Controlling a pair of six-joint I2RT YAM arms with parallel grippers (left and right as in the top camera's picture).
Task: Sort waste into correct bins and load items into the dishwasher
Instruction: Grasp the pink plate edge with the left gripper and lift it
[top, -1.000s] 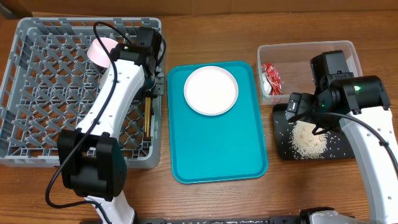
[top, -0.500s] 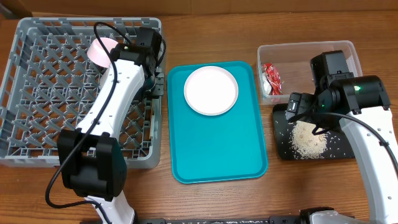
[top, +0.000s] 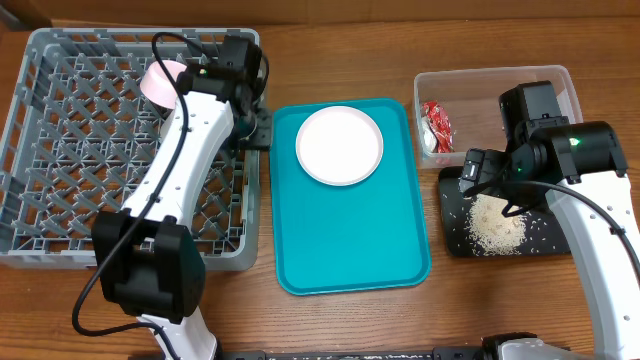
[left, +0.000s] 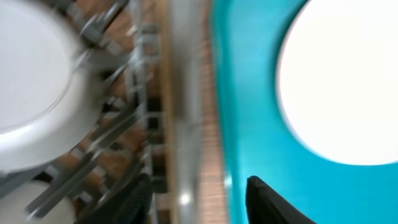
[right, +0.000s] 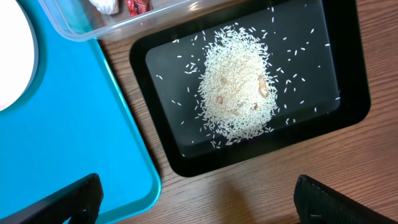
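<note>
- Teal tray (top: 350, 240): mid-table, taken as reference. A white plate (top: 339, 145) sits on its far half.
- Dish rack (top: 70, 200): just left of the tray. A pink bowl (top: 160, 80) stands in its far part, toward the tray side.
- Left claw (top: 255, 128): over the rack wall beside the tray's far left corner. Fingers are parted with nothing between them; the wrist view is blurred.
- Clear tub (top: 560, 80): right of the tray, far side. A red wrapper (top: 436, 118) lies in the end nearest the tray.
- Black tray (top: 455, 235): right of the tray, just beside the tub. Rice (right: 236, 84) is heaped in it, with stray grains around.
- Right claw (right: 197, 183): right of the tray, above the black tray. It is spread wide and empty.
</note>
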